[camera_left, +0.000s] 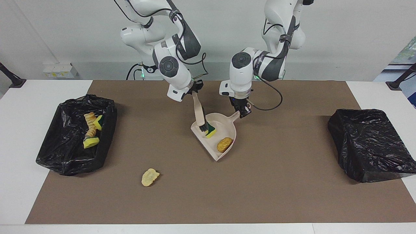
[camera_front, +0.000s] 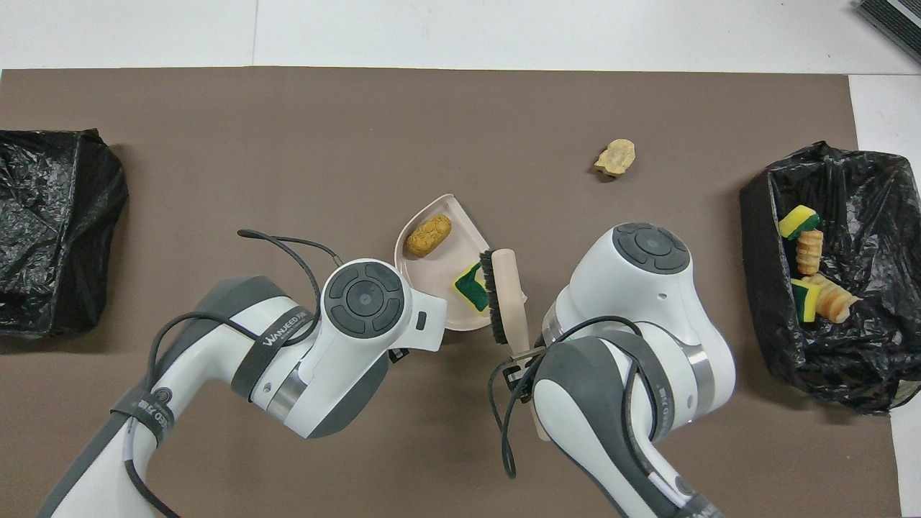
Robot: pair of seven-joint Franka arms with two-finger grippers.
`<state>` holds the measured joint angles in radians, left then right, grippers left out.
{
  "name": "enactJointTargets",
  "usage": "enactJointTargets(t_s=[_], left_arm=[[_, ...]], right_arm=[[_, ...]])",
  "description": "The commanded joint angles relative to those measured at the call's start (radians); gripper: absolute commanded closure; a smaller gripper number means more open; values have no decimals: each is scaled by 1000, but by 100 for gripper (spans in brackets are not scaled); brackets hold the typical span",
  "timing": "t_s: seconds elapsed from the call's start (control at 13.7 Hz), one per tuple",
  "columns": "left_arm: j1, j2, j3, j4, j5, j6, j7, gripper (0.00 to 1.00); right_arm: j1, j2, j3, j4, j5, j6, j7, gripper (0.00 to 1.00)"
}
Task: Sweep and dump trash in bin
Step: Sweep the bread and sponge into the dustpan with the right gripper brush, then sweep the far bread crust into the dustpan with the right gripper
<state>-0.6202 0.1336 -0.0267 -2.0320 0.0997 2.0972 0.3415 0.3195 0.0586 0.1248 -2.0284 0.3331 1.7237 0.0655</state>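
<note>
I have the left gripper (camera_left: 242, 112) clamped on the dustpan (camera_left: 224, 125) handle at frame centre in the facing view; from overhead the wrist hides that grip completely. The right gripper (camera_left: 194, 92) is closed on the brush (camera_left: 199, 112) handle, its fingers mostly covered by the wrist too. The brush bristles sit against a yellow-green sponge (camera_left: 210, 132) inside the pan, and a brown bread piece (camera_left: 224, 144) lies near the pan's lip. One pale lump (camera_left: 150, 177) sits alone on the mat, lower left of the facing view. The open bin (camera_left: 107, 130) at the left edge of that view holds several scraps (camera_left: 91, 130), two yellow-green sponges and two bread pieces, plain to see from overhead. The other bag (camera_left: 367, 143) at right looks closed over.
</note>
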Motion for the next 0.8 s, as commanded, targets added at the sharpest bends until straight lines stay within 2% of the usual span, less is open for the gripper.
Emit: enactJointTargets(t_s=[0.0, 0.15, 0.22, 0.37, 0.44, 0.58, 0.73], left_arm=[[4, -16, -1, -24, -3, 34, -13, 100], [8, -8, -1, -11, -8, 38, 74, 100], [11, 24, -1, 16, -23, 41, 94, 100], [5, 73, -1, 76, -26, 15, 94, 100], [5, 75, -2, 87, -26, -3, 96, 100], [8, 87, -2, 117, -23, -45, 105, 100], [4, 93, -2, 134, -21, -61, 108, 100]], right_arm=[[-46, -6, 6, 14, -121, -24, -15, 100], [-107, 3, 6, 14, -198, -7, -6, 100], [-137, 10, 7, 14, -251, 19, -6, 100], [-192, 27, 7, 17, -337, 101, -4, 100], [-213, 38, 6, 23, -394, 134, -6, 100], [-255, 119, 13, 104, -572, 142, -12, 100], [-272, 212, 9, 206, -678, 132, -12, 100]])
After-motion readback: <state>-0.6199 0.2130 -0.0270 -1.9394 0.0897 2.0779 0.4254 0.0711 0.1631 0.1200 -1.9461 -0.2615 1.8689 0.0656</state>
